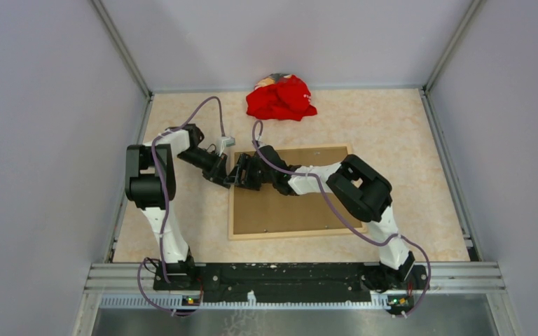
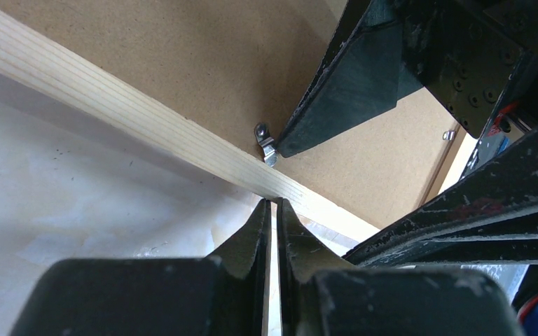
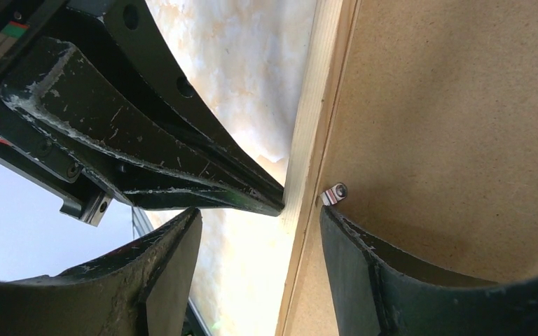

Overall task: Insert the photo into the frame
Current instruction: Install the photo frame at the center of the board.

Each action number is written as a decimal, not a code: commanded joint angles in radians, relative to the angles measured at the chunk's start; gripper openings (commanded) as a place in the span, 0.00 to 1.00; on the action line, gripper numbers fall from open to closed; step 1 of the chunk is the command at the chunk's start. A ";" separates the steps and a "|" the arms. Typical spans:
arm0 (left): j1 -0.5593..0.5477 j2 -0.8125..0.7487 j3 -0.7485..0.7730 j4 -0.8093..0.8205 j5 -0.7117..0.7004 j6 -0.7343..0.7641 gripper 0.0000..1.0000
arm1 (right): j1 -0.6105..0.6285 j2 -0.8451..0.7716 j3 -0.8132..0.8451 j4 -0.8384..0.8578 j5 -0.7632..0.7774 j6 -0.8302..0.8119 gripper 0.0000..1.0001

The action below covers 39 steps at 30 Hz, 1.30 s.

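The frame (image 1: 291, 234) lies face down in the middle of the table, with a plain brown backing board (image 1: 287, 206) filling it. The photo is out of view. My left gripper (image 2: 273, 203) is shut with nothing in it, its tips against the outer side of the frame's left rail (image 2: 112, 105). My right gripper (image 3: 259, 211) is open and straddles that same rail (image 3: 319, 105). One of its fingers is over the table, and the other is on the board beside a small metal clip (image 3: 335, 193). Both grippers (image 1: 235, 175) meet at the frame's left edge.
A crumpled red cloth (image 1: 280, 98) lies at the back of the table, beyond the frame. Grey walls close in the left, right and far sides. A second clip (image 2: 448, 135) sits further along the board's edge.
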 commanded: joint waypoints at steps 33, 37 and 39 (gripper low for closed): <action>0.047 0.001 0.032 -0.046 -0.025 0.112 0.14 | -0.037 -0.181 -0.138 0.102 -0.045 -0.038 0.71; 0.065 -0.032 0.035 -0.077 -0.050 0.168 0.20 | -0.149 -0.405 -0.294 -0.019 -0.052 -0.094 0.82; 0.058 -0.061 0.001 -0.056 -0.072 0.181 0.26 | -0.239 -0.524 -0.378 -0.103 -0.023 -0.126 0.89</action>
